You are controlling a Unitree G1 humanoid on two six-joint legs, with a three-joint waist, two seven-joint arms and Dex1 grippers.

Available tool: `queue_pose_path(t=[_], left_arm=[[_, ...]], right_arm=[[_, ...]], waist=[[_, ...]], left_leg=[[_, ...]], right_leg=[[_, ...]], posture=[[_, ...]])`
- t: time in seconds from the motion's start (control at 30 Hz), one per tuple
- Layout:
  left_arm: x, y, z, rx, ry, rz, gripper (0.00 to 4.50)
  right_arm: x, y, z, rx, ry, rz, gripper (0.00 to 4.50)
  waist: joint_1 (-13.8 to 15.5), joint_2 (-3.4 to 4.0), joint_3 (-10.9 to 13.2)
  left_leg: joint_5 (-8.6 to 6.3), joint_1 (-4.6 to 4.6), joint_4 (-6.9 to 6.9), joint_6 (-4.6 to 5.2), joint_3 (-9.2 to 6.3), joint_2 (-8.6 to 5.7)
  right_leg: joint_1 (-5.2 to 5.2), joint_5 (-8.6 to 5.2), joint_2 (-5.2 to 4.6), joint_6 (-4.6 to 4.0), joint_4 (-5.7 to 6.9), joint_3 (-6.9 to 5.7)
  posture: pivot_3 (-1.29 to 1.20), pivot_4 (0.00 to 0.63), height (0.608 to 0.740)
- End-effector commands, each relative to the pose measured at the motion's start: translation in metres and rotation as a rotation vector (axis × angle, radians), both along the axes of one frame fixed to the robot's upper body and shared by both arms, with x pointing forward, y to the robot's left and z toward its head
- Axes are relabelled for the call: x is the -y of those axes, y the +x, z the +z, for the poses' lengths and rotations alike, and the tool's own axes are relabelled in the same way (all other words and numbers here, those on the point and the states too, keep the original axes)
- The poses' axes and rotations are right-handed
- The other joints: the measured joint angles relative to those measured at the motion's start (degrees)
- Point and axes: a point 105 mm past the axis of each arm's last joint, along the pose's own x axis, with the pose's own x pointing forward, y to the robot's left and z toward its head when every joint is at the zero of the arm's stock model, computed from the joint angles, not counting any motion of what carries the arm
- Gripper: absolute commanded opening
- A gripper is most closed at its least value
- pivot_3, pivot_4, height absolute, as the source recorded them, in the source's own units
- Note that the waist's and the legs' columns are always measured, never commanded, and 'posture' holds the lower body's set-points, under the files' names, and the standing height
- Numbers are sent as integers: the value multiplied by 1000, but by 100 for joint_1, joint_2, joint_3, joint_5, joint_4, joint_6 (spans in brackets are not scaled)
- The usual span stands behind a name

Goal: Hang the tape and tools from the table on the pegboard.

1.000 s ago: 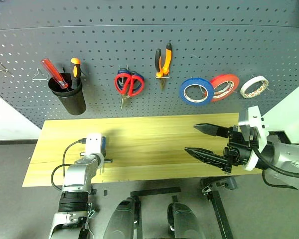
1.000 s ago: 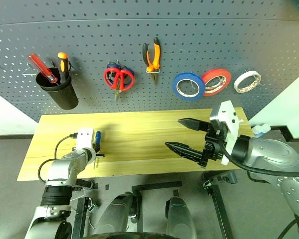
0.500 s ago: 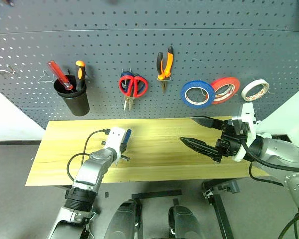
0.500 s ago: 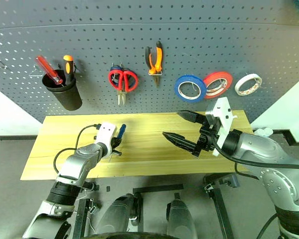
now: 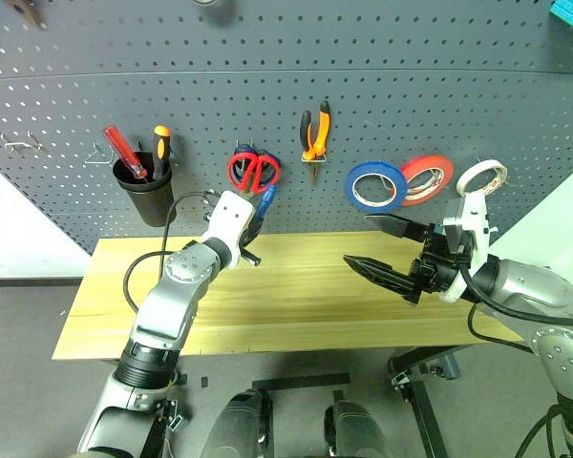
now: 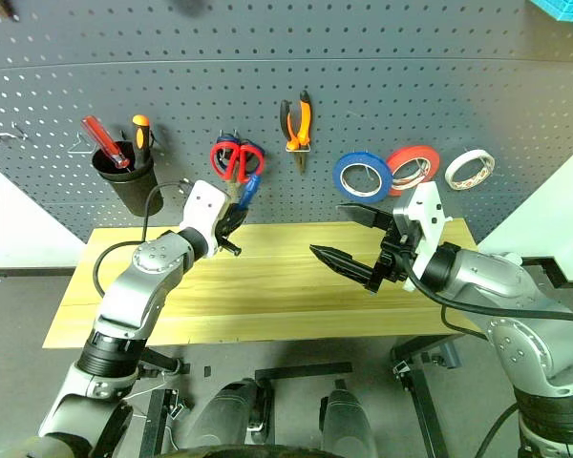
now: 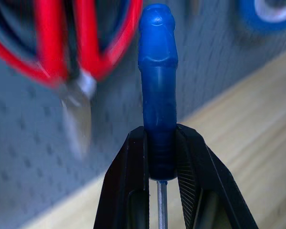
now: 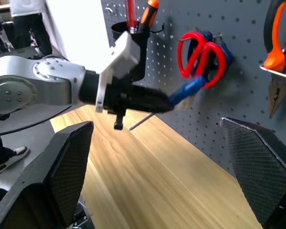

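My left gripper [image 5: 251, 230] is shut on the small blue-handled screwdriver [image 5: 265, 200], held above the table [image 5: 296, 296] close to the pegboard [image 5: 411, 86]. Its blue handle [image 7: 157, 86] points up at the red-handled scissors [image 5: 253, 172], which hang just above it. The pliers [image 5: 313, 129] and the blue tape [image 5: 375, 185] hang on the pegboard further right. My right gripper [image 5: 358, 240] is open and empty, hovering over the table's right half below the tape.
A black cup [image 5: 145, 191] on the pegboard's left holds a red and an orange-black screwdriver. A red-orange roll [image 5: 428, 177] and a white roll [image 5: 482, 176] hang right of the blue tape. Bare hooks [image 5: 19, 145] stick out at the far left.
My left gripper has lifted the blue-handled screwdriver off the table, up and right to the pegboard under the scissors. The camera has tilted up. The right gripper has stayed open, almost still.
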Motion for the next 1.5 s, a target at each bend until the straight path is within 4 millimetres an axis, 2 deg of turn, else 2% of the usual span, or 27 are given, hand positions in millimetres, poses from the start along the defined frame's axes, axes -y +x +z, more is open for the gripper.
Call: queue_pose_path(t=[0.03, 0.13, 0.3, 0.6, 0.83, 1.0, 1.2, 1.33, 1.5], left_arm=[[-11, -4, 27, 161, -20, 31, 430], [-15, -8, 36, 233, -10, 28, 430], [-23, -15, 67, 422, -20, 26, 430], [-48, -12, 116, 658, -53, 113, 430], [-74, -6, 136, 783, 20, 181, 430], [-102, -1, 144, 854, 32, 256, 430], [-134, 12, 131, 845, -57, 350, 430], [-139, 18, 120, 820, -107, 363, 430], [-132, 24, 117, 815, -147, 335, 430]], right_arm=[[3, 2, 12, 67, 12, -3, 4500], [2, 5, 12, 77, 10, -3, 4500], [3, 7, 18, 113, 23, 1, 4500], [6, 0, 34, 166, 85, 33, 4500], [9, 1, 36, 176, 82, 26, 4500], [12, 1, 34, 169, 73, 13, 4500], [12, -3, 34, 158, 68, 15, 4500], [11, -7, 35, 149, 73, 15, 4500], [11, -12, 31, 119, 76, 11, 4500]], waist=[[5, -1, -38], [19, -8, -78], [139, -10, -171], [243, -12, -288], [295, -3, -372], [297, -10, -387], [290, -8, -390], [292, -12, -387], [275, -25, -372]], left_leg=[[0, 1, 0, 0, 0, 0], [-1, 4, 6, 4, 0, 0], [-9, 10, 22, 20, 2, 1], [-13, 13, 72, 26, 1, 5], [-14, 14, 86, 28, 2, 15], [-14, 14, 88, 28, 2, 15], [-15, 13, 87, 28, 2, 16], [-16, 13, 88, 30, 2, 16], [-19, 11, 87, 33, 2, 16]], right_leg=[[0, 0, 1, 0, 1, 0], [1, 0, 4, 0, 12, 0], [1, 0, 14, 0, 39, 6], [11, 1, 20, -2, 77, 8], [11, 8, 31, -6, 85, 12], [11, 9, 30, -6, 86, 13], [9, 10, 21, -5, 86, 14], [8, 10, 12, -5, 86, 14], [7, 10, 3, -6, 86, 22]], posture=[[31, 51, 740], [38, 41, 740], [45, 26, 740], [58, 12, 740], [60, 10, 740], [55, 18, 740], [40, 43, 740], [38, 69, 740], [24, 108, 740]])
